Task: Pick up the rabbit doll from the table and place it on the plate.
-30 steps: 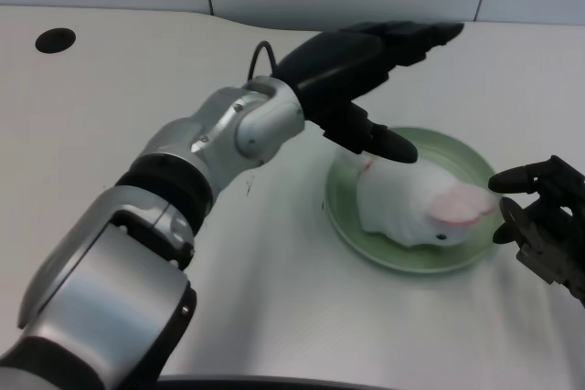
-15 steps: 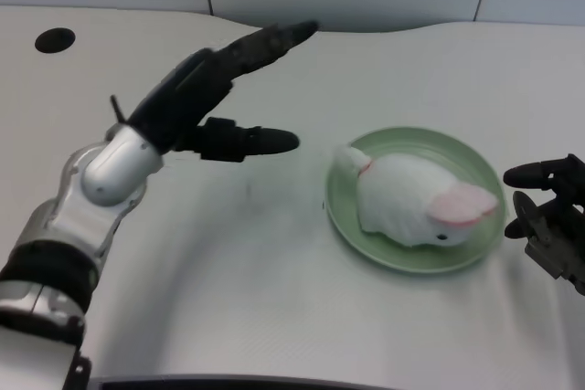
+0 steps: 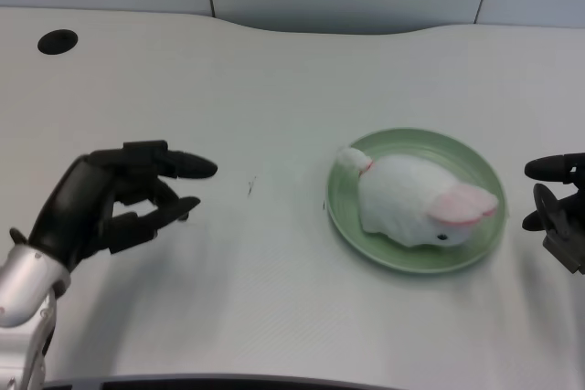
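Observation:
The white rabbit doll [image 3: 409, 205] with a pink ear lies on the green plate [image 3: 472, 163] at the right of the table. My left hand [image 3: 110, 203] is low at the left, well apart from the plate, with its fingers mostly closed and nothing in them. A wide stretch of white table separates the hand from the doll.
My right hand [image 3: 559, 212] waits at the right edge, just beside the plate's rim. A dark round hole [image 3: 57, 41] sits in the table at the far left. The table's back edge runs along a grey wall.
My left arm has pulled back from above the plate, swinging left and down toward me. The rabbit doll stays lying on the plate.

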You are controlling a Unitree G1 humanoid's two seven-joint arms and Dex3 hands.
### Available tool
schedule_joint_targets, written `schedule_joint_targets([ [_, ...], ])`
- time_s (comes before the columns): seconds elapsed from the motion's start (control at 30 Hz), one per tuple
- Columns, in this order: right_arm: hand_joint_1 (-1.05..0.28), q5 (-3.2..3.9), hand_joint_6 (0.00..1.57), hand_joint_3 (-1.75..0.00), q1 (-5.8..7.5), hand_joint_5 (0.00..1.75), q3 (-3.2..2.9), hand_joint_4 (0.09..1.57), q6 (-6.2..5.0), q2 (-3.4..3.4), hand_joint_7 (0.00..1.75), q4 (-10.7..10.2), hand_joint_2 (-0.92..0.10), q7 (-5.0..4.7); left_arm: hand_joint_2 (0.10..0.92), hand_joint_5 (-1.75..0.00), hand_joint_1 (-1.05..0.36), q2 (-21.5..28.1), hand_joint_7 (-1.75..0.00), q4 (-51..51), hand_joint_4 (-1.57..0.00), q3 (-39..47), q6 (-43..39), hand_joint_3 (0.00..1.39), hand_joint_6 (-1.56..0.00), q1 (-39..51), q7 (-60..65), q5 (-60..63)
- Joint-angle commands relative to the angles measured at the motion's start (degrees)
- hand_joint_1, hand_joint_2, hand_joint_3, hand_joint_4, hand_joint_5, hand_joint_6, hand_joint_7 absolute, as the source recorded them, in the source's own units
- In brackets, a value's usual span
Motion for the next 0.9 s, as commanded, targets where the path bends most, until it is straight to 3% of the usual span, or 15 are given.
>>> schedule_joint_targets([
  [0.03, -0.2, 0.52, 0.37, -0.53, -0.21, 1.58, -0.89, 0.38, 0.79, -0.58, 1.22, -0.16, -0.92, -0.27, 0.921, -1.7, -0.48, -0.87, -1.23, -2.86, -0.66, 1.36, 5.35, 0.25, -0.65, 3.71, -0.22, -2.28],
  [0.17, -0.19, 0.53, 0.37, -0.53, -0.13, 1.58, -0.85, 0.38, 1.29, -0.65, 1.22, -0.81, -0.92, -0.09, 0.921, -1.74, -0.46, -2.12, -1.5, -0.49, -0.58, 2.74, 11.07, 0.27, -0.52, 4.83, -1.83, -4.77],
  [0.37, -0.2, 0.82, 0.38, -0.52, -0.45, 1.58, -1.08, 0.39, 1.19, -1.17, 1.22, -0.21, -0.92, 0.77, 0.921, -1.75, -0.45, -3.41, -1.73, 4.23, -0.63, 4.11, 14.44, 0.28, -0.45, 3.82, -3.42, -6.26],
  [0.5, -0.2, 0.73, 0.4, -0.5, -1.19, 1.58, -1.35, 0.41, 0.53, -1.67, 1.22, 1.21, -0.92, 1.14, 0.921, -1.75, -0.47, -4.02, -1.75, 6.57, -0.67, 4.58, 14.66, 0.27, -0.46, 2.59, -2.91, -5.53],
  [0.67, -0.21, 0.71, 0.4, -0.5, -2.39, 1.58, -1.47, 0.41, 0.69, -2.18, 1.2, 2.74, -0.92, 1.47, 0.921, -1.75, -0.47, -4.18, -1.75, 7.95, -0.7, 4.59, 13.77, 0.28, -0.49, 1.7, -3.36, -4.99],
  [0.83, -0.21, 0.24, 0.4, -0.52, -4.11, 1.57, -1.19, 0.42, -0.95, -2.89, 1.19, 6.05, -0.92, 2.09, 0.921, -1.75, -0.48, -4.03, -1.75, 9.05, -0.71, 4.37, 13.92, 0.27, -0.49, 0.77, -4.22, -4.55],
  [0.9, -0.2, 1.12, 0.41, -0.52, -4.88, 1.58, -1.64, 0.42, -1.29, -2.52, 1.19, 7.42, -0.92, 2.3, 0.921, -1.75, -0.47, -4.24, -1.75, 8.8, -0.72, 4.48, 13.8, 0.27, -0.5, 0.82, -4.13, -4.53],
])
